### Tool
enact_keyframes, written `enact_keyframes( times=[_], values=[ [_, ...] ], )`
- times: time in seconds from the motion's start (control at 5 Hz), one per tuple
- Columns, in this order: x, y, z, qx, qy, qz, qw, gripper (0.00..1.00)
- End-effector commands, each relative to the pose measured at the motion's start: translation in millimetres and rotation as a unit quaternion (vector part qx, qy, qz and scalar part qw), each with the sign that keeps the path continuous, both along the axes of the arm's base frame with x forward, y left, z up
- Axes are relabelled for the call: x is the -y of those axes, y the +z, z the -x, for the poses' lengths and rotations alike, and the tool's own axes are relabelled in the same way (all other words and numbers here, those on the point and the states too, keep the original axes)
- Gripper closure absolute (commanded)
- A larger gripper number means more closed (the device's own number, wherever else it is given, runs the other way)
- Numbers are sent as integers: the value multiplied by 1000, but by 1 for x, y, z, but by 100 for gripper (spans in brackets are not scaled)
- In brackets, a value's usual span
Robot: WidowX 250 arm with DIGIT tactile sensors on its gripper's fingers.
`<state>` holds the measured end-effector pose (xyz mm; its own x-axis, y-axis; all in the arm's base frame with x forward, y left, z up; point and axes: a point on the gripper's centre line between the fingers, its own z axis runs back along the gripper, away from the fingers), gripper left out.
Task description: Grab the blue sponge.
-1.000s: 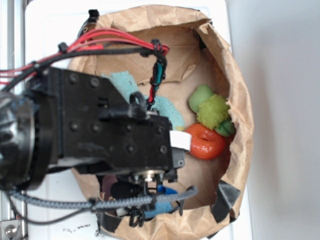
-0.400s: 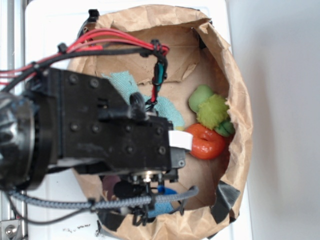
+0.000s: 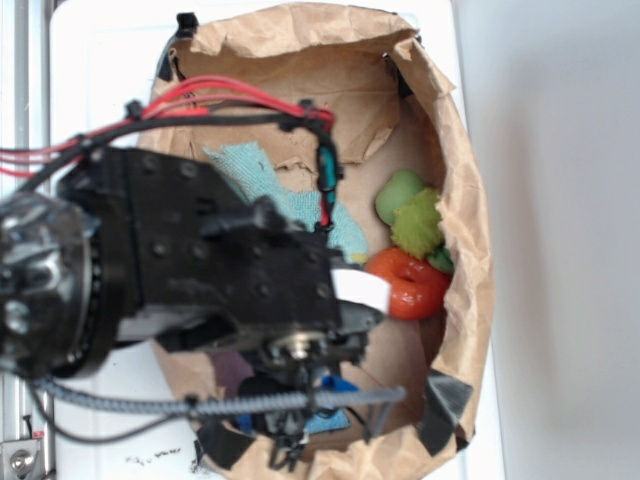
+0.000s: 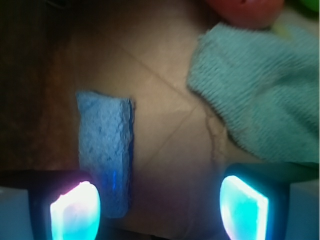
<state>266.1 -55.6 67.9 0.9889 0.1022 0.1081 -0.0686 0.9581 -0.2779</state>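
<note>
- The hand (image 4: 160,205) is spread wide (both glowing fingertips low in the wrist view), holding nothing.
- The blue sponge (image 4: 105,150) lies flat on the brown paper bag (image 4: 165,135) floor, just beside the left-hand fingertip (image 4: 75,212).
- Farther off, a teal towel (image 4: 260,105) and an orange ring toy (image 3: 405,283).

The exterior view looks straight down from above the arm into the brown paper bag (image 3: 470,200), while the wrist view sits close over the bag's floor behind the end effector (image 4: 160,205), both sharing the teal towel (image 3: 345,225) and blue sponge (image 4: 105,150).
</note>
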Motion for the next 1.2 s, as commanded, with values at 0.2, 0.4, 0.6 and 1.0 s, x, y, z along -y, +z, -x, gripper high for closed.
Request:
enact_keyframes(
  times=[0.2,0.4,0.6,1.0],
  values=[
    [17,-16,-5,8,26,24,999,0],
    [28,-8,-6,-1,18,42,999,0],
    [36,2,-6,0,9,57,998,0],
    [33,10,-1,4,-5,96,995,0]
  ],
)
